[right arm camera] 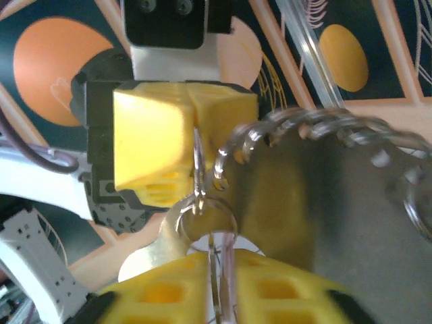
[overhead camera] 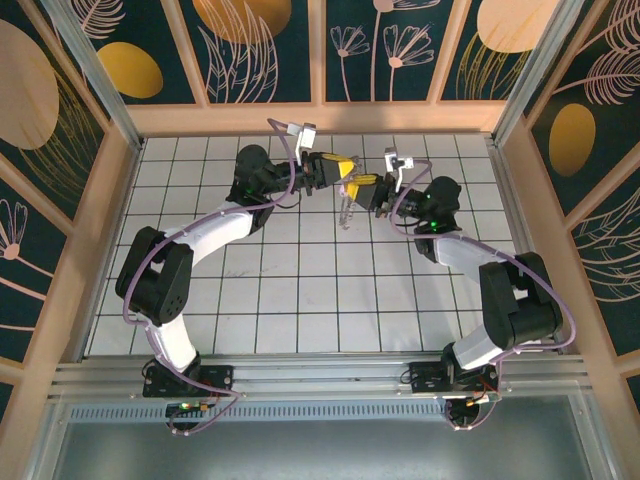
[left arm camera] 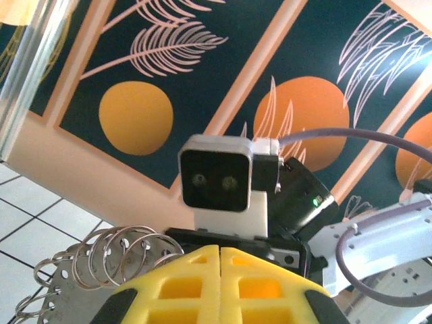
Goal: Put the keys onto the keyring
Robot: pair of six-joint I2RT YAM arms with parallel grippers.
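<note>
Both grippers meet tip to tip above the far middle of the tiled floor. The keyring (right arm camera: pixel 337 196) is a bunch of wire rings on a perforated metal plate; it hangs beneath the tips (overhead camera: pixel 347 210) and shows beside my left fingers (left arm camera: pixel 101 260). My left gripper (left arm camera: pixel 220 251) (overhead camera: pixel 343 170) is shut, and one ring wire runs out of its seam (right arm camera: pixel 192 128). My right gripper (right arm camera: pixel 216 260) (overhead camera: pixel 362 184) holds its fingers close around a thin pinkish strip, the key (right arm camera: pixel 228 270) seen edge-on, beside a ring wire. The rest of the key is hidden between the pads.
A white tiled floor (overhead camera: pixel 300 290) lies under both arms, walled by wooden frames with dark floral panels (overhead camera: pixel 250 50). A metal rail (overhead camera: pixel 320 375) runs along the near edge. Lilac cables (overhead camera: pixel 280 150) loop beside the wrists.
</note>
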